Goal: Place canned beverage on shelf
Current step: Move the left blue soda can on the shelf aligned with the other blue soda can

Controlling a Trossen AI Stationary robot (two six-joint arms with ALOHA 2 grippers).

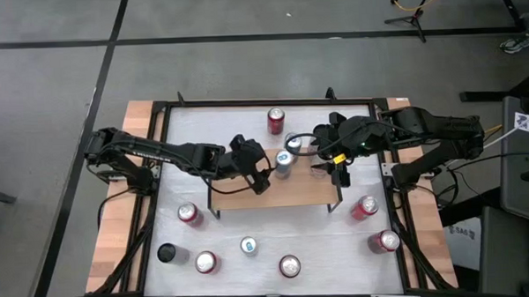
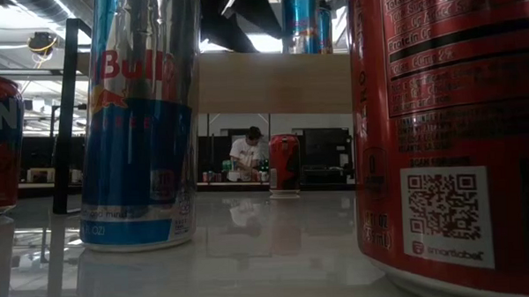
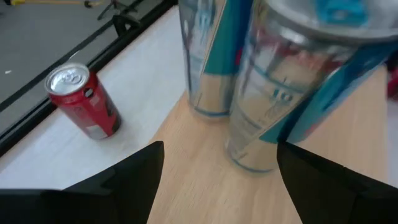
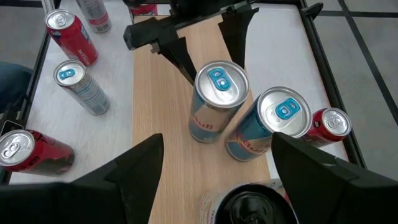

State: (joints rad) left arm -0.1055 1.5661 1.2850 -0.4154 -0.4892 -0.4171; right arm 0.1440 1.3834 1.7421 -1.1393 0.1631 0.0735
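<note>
The shelf is a low light wooden board on thin black legs, standing mid-table. Two blue-and-silver cans stand upright on their bases on the board near its far edge: one toward the left arm, the other beside it. My left gripper is open at the board's left part. Its fingers flank the nearer can from the left, and I see no touch. My right gripper is open above the board's right part, its fingers short of both cans.
A red can stands on the white table beyond the shelf. Several more cans stand near the front edge, red ones, a slim blue one and a black one. A round, dark-topped thing lies under my right gripper.
</note>
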